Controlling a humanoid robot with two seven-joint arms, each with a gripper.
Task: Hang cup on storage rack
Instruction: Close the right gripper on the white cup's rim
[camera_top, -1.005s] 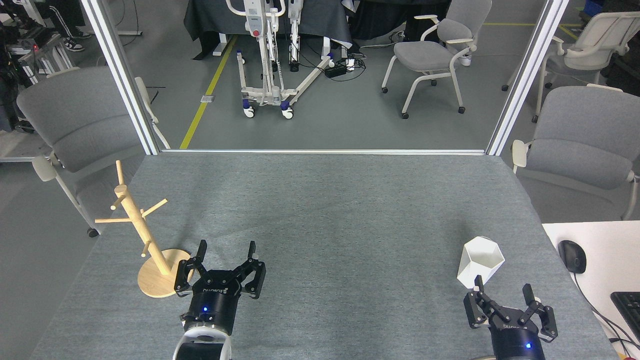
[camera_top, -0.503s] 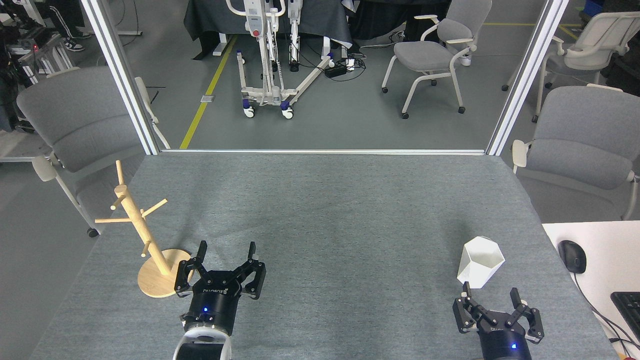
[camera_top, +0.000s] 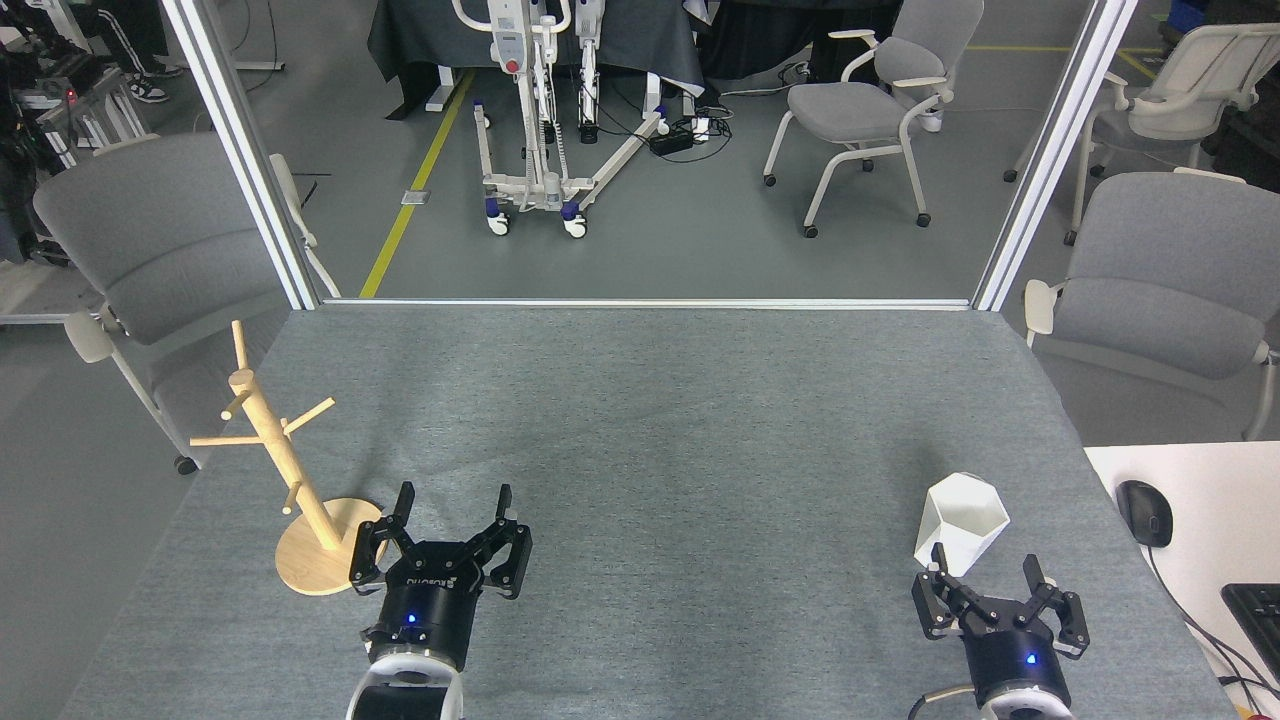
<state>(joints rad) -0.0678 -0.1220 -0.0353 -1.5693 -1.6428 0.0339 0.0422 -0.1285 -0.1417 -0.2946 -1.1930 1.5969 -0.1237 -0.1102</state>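
Since the cup sits upright far from the rack, we hold our right gripper jaws-apart just in front of it; left gripper waits, jaws apart, beside the rack.

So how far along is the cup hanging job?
Nothing is done yet. The white cup stands upright on the table, ungripped. The right gripper is open just beside it; the left gripper is open by the wooden rack. Grasping, carrying and hanging remain.
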